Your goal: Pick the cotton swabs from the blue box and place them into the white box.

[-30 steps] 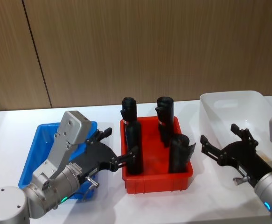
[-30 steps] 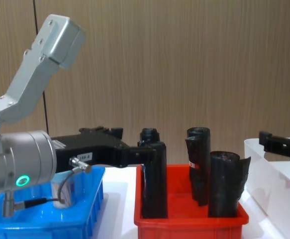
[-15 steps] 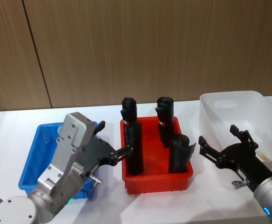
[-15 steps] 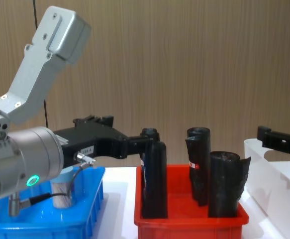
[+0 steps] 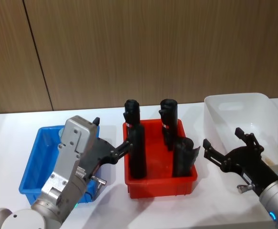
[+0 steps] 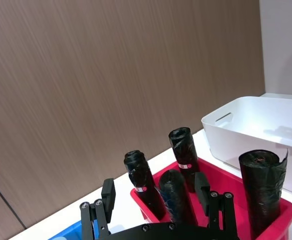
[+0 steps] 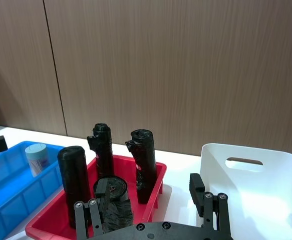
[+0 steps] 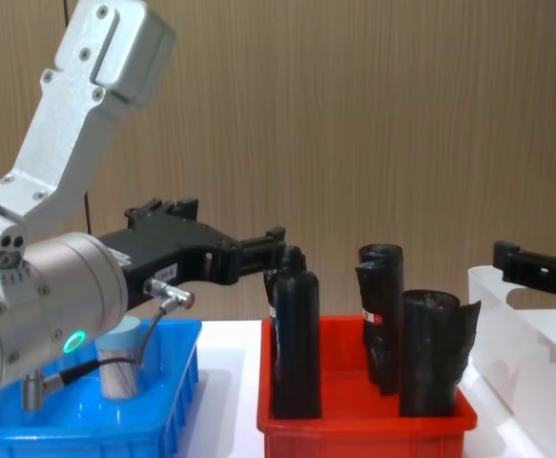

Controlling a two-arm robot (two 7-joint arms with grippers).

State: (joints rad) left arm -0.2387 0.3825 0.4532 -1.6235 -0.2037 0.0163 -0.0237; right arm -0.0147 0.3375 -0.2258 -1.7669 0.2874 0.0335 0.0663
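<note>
The black rolls (image 5: 138, 152) in the red bin (image 5: 161, 184) wear small red-and-white labels (image 6: 184, 165), with print too small for me to read. A white sticker (image 8: 166, 275) on the side of my left gripper (image 5: 112, 133) carries dark characters I cannot make out either. I see no brand on the swab jar (image 7: 36, 159), just its pale blue lid.

A second ago my left gripper sat lower, at the inner edge of the blue box (image 5: 31, 167), with one finger beside the front roll. Now it has lifted and points sideways over the gap between the blue box and the red bin. Its fingers are spread wide, with nothing between them.

The swab jar has not moved. It stands upright in the blue box, toward the corner nearer the red bin, below my left arm's cable.

My right gripper (image 5: 221, 137) has barely shifted. It hangs over the table between the red bin and the white box (image 5: 234, 101), fingers apart and empty.
</note>
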